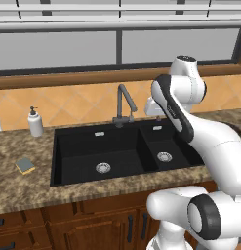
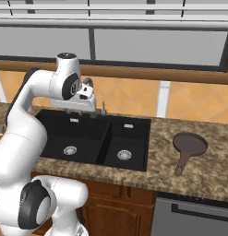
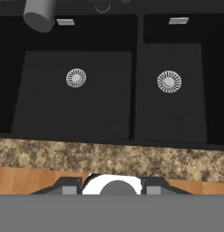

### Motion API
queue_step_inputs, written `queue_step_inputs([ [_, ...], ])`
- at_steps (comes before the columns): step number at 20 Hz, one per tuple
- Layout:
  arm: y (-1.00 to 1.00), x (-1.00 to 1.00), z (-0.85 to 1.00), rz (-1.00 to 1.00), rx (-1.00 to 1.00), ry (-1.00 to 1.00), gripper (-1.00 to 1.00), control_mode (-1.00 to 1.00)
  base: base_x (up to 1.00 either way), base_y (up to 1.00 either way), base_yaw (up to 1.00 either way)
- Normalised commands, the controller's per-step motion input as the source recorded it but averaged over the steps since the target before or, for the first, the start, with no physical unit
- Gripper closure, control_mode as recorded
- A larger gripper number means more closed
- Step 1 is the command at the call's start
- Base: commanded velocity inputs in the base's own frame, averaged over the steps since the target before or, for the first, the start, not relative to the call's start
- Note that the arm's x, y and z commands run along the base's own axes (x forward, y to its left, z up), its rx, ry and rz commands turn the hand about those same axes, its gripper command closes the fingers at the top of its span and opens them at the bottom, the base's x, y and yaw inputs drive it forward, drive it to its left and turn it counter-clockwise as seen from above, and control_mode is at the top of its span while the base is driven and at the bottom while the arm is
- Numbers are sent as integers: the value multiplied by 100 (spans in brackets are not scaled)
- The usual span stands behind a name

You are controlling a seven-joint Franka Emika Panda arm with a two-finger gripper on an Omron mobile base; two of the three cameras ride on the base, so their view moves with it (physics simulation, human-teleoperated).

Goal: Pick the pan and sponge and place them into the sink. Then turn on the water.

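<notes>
Pan [image 2: 190, 146] lies on the worktop [image 2: 207, 175] right of the sink [image 2: 94, 138], well apart from the claw [image 2: 85, 112], handle toward the front edge; it looks rigid and fairly heavy, so the handle seems the place to grip. Sponge [image 1: 25, 165] sits left of the sink near the soap bottle [image 1: 35, 122], likely light and soft. Claw hangs over the basins, open and empty; its tips are barely discernible.
</notes>
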Motion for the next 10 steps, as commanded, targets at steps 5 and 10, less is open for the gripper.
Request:
queue_step_inputs([
  [5,-27,-4,-1,0,1,-2,-100,-100,0,0,0],
  [10,-82,-15,-12,0,5,-2,-100,-100,0,0,0],
])
